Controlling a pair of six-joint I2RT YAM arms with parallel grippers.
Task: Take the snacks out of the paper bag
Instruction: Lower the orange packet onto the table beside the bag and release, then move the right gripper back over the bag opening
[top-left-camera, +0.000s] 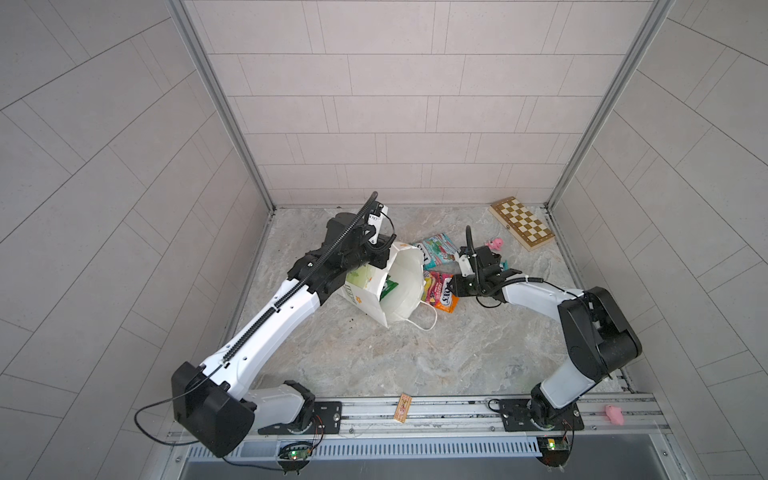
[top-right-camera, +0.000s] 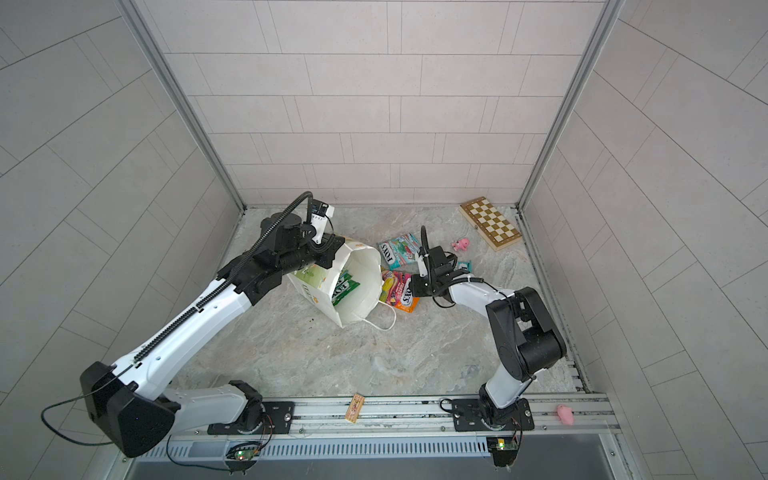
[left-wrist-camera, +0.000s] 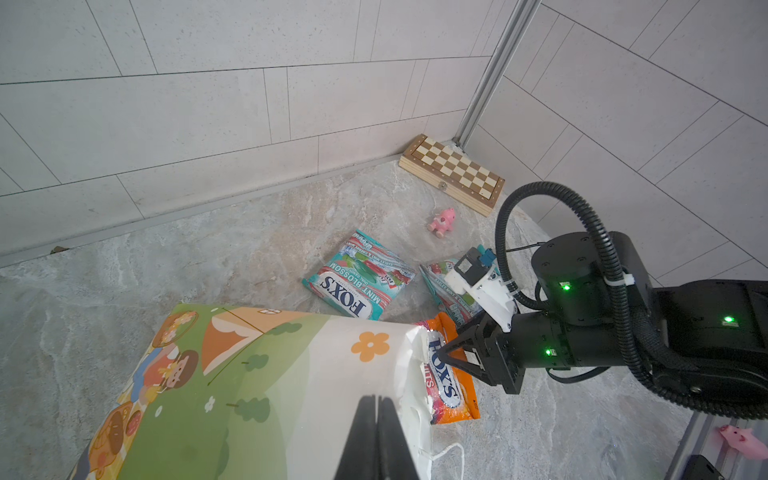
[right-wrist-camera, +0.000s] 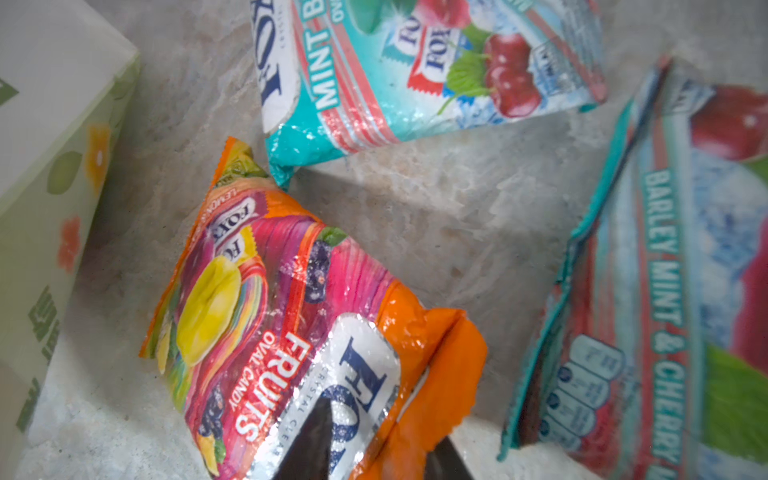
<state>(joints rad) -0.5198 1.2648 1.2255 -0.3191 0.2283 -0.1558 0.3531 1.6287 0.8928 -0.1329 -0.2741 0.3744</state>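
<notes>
The white paper bag (top-left-camera: 401, 266) (top-right-camera: 363, 262) lies tipped on the table with its mouth facing right. My left gripper (left-wrist-camera: 376, 415) (top-right-camera: 328, 259) is shut on its rim wall. Inside the bag lies a green snack packet (top-left-camera: 389, 289) (top-right-camera: 345, 286). An orange-pink packet (right-wrist-camera: 291, 311) (top-left-camera: 440, 293) rests on the table just outside the mouth. My right gripper (right-wrist-camera: 380, 449) (left-wrist-camera: 442, 351) has its jaws apart astride that packet's orange end. A teal-red packet (top-left-camera: 436, 249) (left-wrist-camera: 361, 278) lies farther back. A second teal-red packet (right-wrist-camera: 665, 291) sits under my right wrist.
A checkered wooden board (top-left-camera: 521, 228) lies in the back right corner, with a small pink toy (top-left-camera: 495, 244) in front of it. A small card (top-left-camera: 402, 408) and another pink toy (top-left-camera: 614, 413) sit on the front rail. Tiled walls close three sides.
</notes>
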